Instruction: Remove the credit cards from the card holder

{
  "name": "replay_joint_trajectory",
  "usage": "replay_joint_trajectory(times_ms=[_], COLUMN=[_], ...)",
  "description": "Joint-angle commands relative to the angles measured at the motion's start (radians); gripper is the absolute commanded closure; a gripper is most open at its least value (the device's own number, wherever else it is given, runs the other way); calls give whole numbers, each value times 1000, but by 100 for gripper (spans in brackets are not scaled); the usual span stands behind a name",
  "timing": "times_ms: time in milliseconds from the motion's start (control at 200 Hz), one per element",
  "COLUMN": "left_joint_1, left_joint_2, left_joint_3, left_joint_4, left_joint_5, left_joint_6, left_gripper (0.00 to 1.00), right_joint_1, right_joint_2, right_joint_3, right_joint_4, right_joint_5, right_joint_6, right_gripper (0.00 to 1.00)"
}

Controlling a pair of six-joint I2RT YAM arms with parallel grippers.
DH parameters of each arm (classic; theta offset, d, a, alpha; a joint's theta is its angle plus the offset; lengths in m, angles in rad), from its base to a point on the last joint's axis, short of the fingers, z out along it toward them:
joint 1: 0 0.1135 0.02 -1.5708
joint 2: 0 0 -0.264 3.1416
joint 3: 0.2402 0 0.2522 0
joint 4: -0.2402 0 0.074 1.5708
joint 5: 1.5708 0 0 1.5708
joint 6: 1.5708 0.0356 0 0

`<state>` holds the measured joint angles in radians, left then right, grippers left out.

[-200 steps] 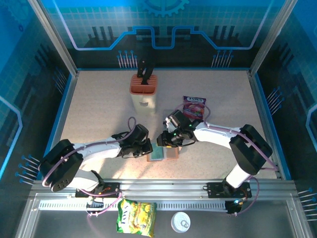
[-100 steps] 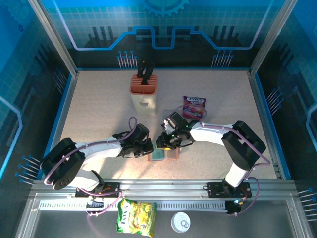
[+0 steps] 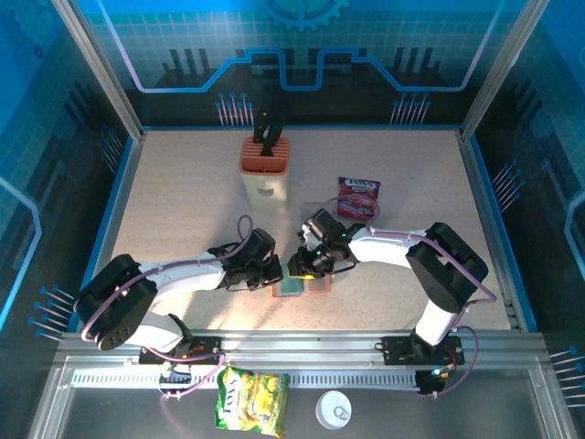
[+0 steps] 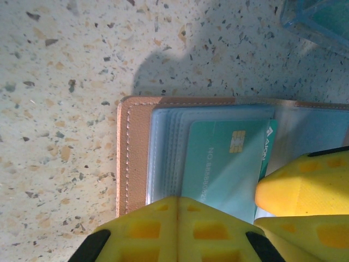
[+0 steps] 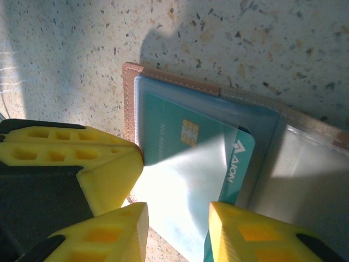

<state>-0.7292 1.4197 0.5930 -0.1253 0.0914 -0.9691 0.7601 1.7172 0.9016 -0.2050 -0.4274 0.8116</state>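
Over the last second the right arm's elbow has swung left, and the right pincer (image 3: 306,271) has slid slightly down-left over the card holder (image 3: 302,287). The holder lies open on the tabletop (image 3: 183,210), at the lower centre of the overhead view. A teal credit card (image 5: 180,164) shows in its clear pocket. The right pincer's fingers stand spread above that card. The left pincer (image 4: 177,221), pressed together, sits over the holder's edge. A clear tray (image 4: 322,16) fills the upper right corner of the left wrist view.
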Motion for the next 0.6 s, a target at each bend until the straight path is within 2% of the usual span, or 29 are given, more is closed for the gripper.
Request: replay_joint_trajectory(times_ms=[0, 310, 595], left_joint_1=[7, 6, 6], left_joint_2=[22, 15, -5], left_joint_3=[-14, -20, -4], left_joint_4=[-40, -45, -59], left_joint_5=[5, 3, -1], left_joint_6=[-4, -3, 1], left_gripper=[94, 95, 94], right_joint_1=[13, 12, 13], right_joint_2=[20, 7, -27], right_joint_3=[-6, 59, 69], right_joint_4=[-33, -179, -181], right_joint_5=[4, 121, 88], right_joint_6=[-9, -90, -97], right_gripper=[66, 66, 66])
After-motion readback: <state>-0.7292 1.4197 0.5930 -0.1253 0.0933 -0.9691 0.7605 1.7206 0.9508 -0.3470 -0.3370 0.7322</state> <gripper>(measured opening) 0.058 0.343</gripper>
